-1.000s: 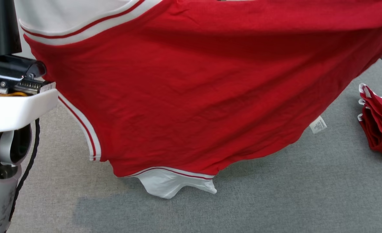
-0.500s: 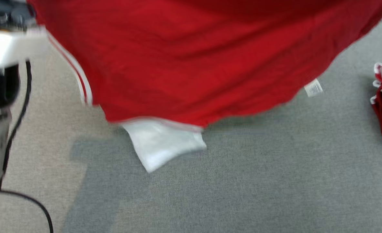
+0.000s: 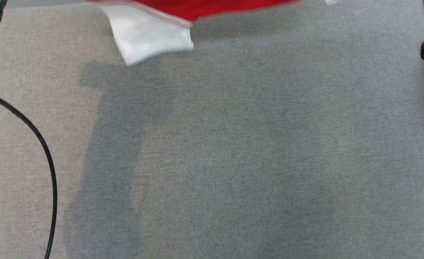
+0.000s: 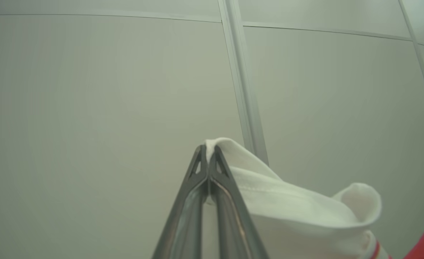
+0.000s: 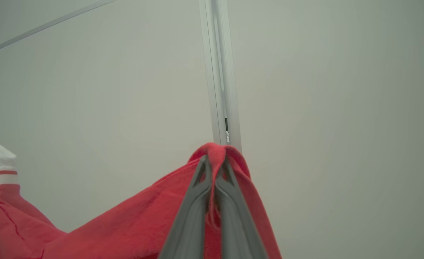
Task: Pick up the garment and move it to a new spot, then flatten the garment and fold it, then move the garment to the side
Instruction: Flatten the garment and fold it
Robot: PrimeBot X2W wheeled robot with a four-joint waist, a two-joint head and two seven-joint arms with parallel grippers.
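Up at the top edge of the head view, the garment (image 3: 204,6) hangs in the air. It is red, with a white part (image 3: 147,36) hanging lowest over the grey mat (image 3: 233,151). It is too blurry to tell if the white part touches the mat. In its wrist view the left gripper (image 4: 208,153) is pressed tight on a white bit of the garment. The right gripper (image 5: 215,160) pinches a fold of red cloth the same way. Both are held up in front of a pale wall (image 4: 90,108).

What could go wrong? Each claw holds only a small bit of cloth at its very tip. If the arms pull apart too hard or swing fast, a bit could slip out and that side would drop in a heap. The white part may land first and get tucked under, which would leave a lump when the garment is laid flat. A black cable (image 3: 43,144) loops by the left side of the mat, and cloth could snag on it.

No box, basket or bin is to be seen, so nothing sits inside anything
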